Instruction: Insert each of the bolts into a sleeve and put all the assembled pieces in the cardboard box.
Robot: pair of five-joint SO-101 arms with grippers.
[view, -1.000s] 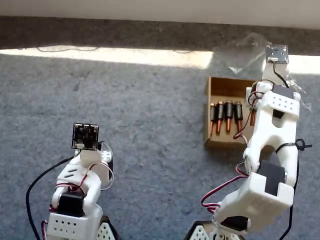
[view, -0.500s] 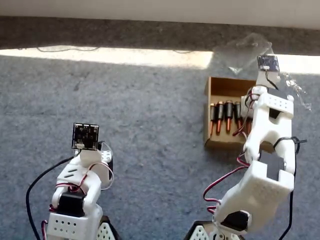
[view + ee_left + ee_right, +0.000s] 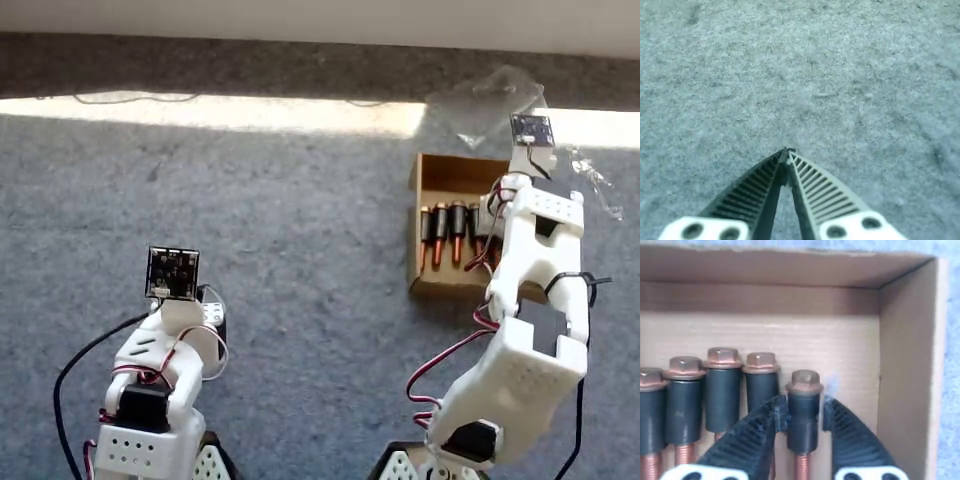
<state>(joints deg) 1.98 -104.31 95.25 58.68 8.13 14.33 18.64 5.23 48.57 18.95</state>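
The cardboard box (image 3: 440, 165) lies at the right of the grey mat, and several bolt-and-sleeve pieces (image 3: 450, 232) lie side by side in it. My right arm (image 3: 535, 250) hangs over the box's right part. Inside the box (image 3: 790, 297), my right gripper (image 3: 804, 407) is partly open around one more assembled piece (image 3: 804, 427), a copper bolt in a dark sleeve, beside the row of others (image 3: 722, 390). My left gripper (image 3: 786, 152) is shut and holds nothing, low over bare mat at the near left, under its arm (image 3: 165, 345).
A crumpled clear plastic bag (image 3: 490, 100) lies behind the box near the far edge. A sunlit strip (image 3: 220, 110) runs across the back of the mat. Open mat (image 3: 310, 250) lies between the two arms.
My right arm has shifted left and farther in over the box, covering more of its right side. The left arm has stayed where it was.
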